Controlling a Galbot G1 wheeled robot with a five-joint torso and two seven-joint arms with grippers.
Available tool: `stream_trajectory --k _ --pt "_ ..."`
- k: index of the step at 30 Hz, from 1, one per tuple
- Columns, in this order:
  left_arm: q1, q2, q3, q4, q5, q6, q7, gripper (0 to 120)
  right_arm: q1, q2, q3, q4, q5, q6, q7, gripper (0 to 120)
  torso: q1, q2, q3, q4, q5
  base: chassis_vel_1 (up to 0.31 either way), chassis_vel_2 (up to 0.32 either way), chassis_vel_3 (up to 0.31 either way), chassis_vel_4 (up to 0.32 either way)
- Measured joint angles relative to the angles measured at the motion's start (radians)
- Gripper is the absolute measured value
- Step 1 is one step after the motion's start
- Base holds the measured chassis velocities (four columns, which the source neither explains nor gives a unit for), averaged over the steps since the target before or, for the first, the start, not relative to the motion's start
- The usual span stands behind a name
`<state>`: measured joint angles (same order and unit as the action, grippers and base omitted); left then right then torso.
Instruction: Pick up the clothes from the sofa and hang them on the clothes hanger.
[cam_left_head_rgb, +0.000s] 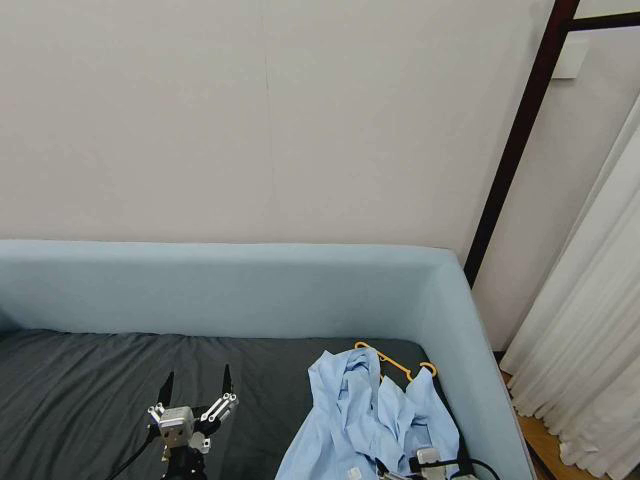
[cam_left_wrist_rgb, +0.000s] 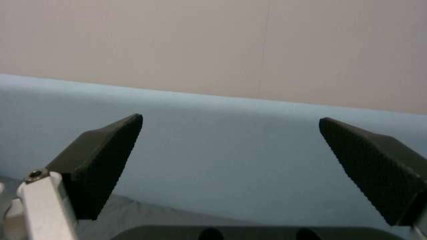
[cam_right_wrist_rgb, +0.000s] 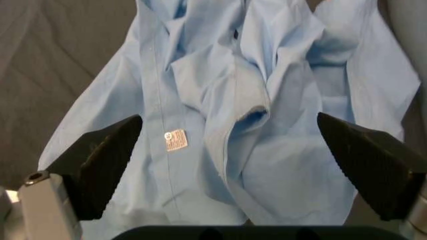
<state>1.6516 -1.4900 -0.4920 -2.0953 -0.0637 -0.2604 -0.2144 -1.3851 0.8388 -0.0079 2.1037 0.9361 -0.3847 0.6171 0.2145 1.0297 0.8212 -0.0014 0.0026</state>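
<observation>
R gripper (cam_right_wrist_rgb: 228, 120) hovers wide open + empty right above the shirt (cam_right_wrist_rgb: 220, 100); L gripper (cam_left_head_rgb: 197, 380) is also wide open w/ nothing held, up over the dark seat (cam_left_head_rgb: 80, 390), well apart from the shirt. On the sofa (cam_left_head_rgb: 250, 290) the blue shirt lies crumpled at the right end by the armrest, orange hanger (cam_left_head_rgb: 395, 362) poking out at its far edge, small white label (cam_right_wrist_rgb: 175, 140) on the front. Prob. early in task: no grasp right now, pick-up + hanging both left.

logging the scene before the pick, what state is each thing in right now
light blue shirt, crumpled on the sofa seat, not gripped
orange hanger, lying on the seat, partly covered by the shirt
left gripper, open, empty, above the seat
right gripper, open, empty, above the shirt
</observation>
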Motion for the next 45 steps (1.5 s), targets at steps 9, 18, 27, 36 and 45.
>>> stream_trajectory --k 9,18,27,36,45 --pt "0.005 0.004 -0.007 0.004 -0.002 -0.001 0.0 100 0.084 0.065 -0.016 -0.08 0.106 -0.027 0.024 100 0.0 0.0 0.0 0.0001 0.0 0.0 0.0 0.0 0.0" --pt "-0.007 0.005 -0.007 0.018 -0.004 -0.002 -0.001 100 0.101 0.072 -0.015 -0.126 0.1 -0.036 0.033 93 0.0 0.0 0.0 0.0 -0.0001 0.0 0.0 0.0 0.0" --pt "-0.023 -0.002 -0.002 0.031 -0.003 0.0 -0.001 100 0.115 0.096 -0.027 -0.157 0.11 -0.036 0.023 58 0.0 0.0 0.0 0.0 0.0 0.0 0.0 0.0 0.0" --pt "-0.02 0.0 -0.006 0.034 -0.003 -0.002 -0.002 100 0.121 0.09 -0.036 -0.162 0.096 -0.033 -0.002 25 0.0 0.0 0.0 0.0 0.0 0.0 0.0 0.0 0.0" --pt "-0.021 0.003 -0.007 0.033 -0.004 -0.003 -0.004 100 0.111 0.072 -0.037 -0.165 -0.005 0.009 -0.039 0 0.0 0.0 0.0 0.0 0.0 0.0 0.0 0.0 0.0"
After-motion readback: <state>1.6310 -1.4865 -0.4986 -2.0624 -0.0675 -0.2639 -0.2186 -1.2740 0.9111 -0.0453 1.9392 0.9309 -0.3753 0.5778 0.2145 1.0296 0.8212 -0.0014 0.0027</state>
